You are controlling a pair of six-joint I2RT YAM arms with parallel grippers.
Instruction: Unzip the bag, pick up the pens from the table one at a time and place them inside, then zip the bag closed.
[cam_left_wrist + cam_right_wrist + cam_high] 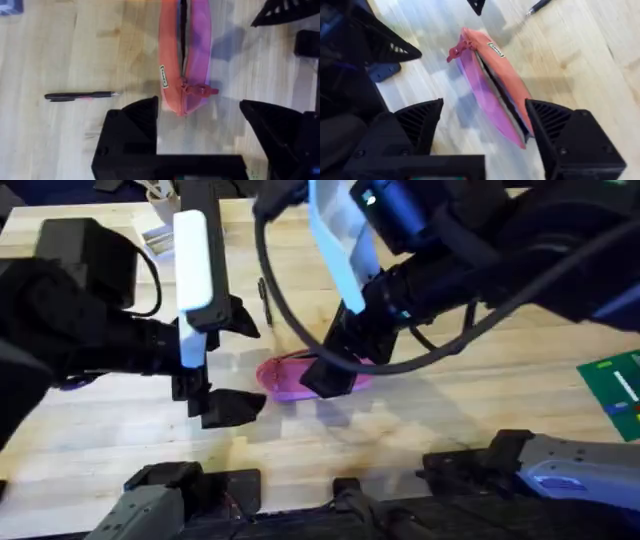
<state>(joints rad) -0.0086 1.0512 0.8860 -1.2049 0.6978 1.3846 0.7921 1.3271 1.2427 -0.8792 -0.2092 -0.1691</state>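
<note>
The pink bag (285,377) lies on the table (450,410) at the middle, its reddish-orange zipper strip (170,60) parted along a dark slit. The zipper pull (200,91) sits at the bag's end nearest my left gripper (197,105), which is open with that end between its fingers. My right gripper (484,105) is open too, hanging over the bag's (492,82) other end with a finger on either side. A thin black pen (80,95) lies on the wood beside the bag, clear of both grippers; its tip (537,6) shows past the bag.
A green card (612,390) lies at the table's right edge. A small blue object (382,71) sits on the wood near the left arm. Pale items (160,225) stand at the far left back. Bare wood stretches right of the bag.
</note>
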